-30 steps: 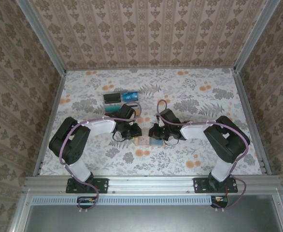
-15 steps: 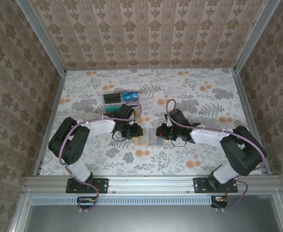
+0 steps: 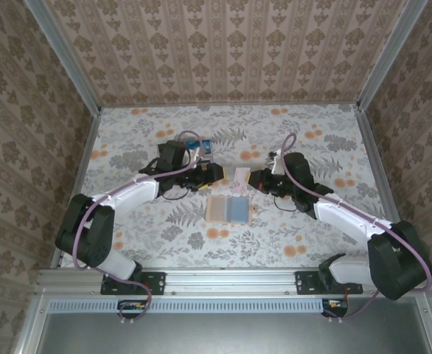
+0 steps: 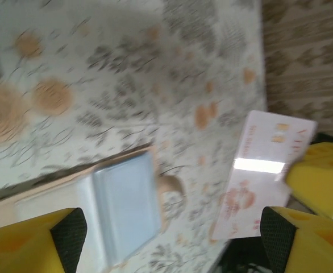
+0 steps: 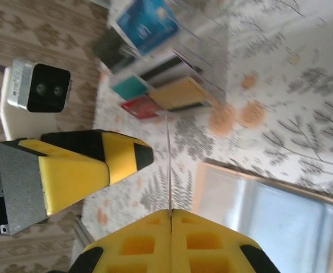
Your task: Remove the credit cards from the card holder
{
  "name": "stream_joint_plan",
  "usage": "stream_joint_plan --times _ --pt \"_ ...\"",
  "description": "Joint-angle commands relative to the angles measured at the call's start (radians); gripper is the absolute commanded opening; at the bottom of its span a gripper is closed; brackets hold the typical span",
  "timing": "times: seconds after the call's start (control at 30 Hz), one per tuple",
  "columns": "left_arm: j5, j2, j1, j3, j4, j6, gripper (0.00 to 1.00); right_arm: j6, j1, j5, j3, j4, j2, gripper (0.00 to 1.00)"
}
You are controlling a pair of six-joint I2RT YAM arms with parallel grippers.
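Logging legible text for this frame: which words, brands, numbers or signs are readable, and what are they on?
No text can be read with certainty.
Pale card: orange and pink print, too blurred to read.
Blue card: light markings, too small and blurred to read.

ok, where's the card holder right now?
Top view: the card holder lies open near centre, just base-side of the left gripper and the right gripper, which holds a pale card.

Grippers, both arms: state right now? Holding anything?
Left gripper: open, fingers wide apart, nothing between them.
Right gripper: closed, holding a pale credit card.
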Motion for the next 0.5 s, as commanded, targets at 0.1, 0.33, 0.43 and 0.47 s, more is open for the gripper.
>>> stream_joint_plan --times 0.1,0.33,0.43,0.47 --pt "0.184 0.008 0.01 -0.058 0.447 -0.345 0.84 0.212 -0.017 -0.115 0.004 0.3 0.011 0.0" --pt "0.252 0.078 0.011 -0.027 0.697 -0.513 0.67 0.341 -0.018 -0.142 0.025 0.495 0.087 0.0" --pt "0.257 0.073 0.011 -0.028 0.708 -0.512 0.54 0.345 -0.018 -0.144 0.033 0.494 0.098 0.0" --pt "0.259 0.069 0.011 -0.03 0.71 -0.51 0.5 0.347 -0.018 -0.147 0.034 0.495 0.102 0.0"
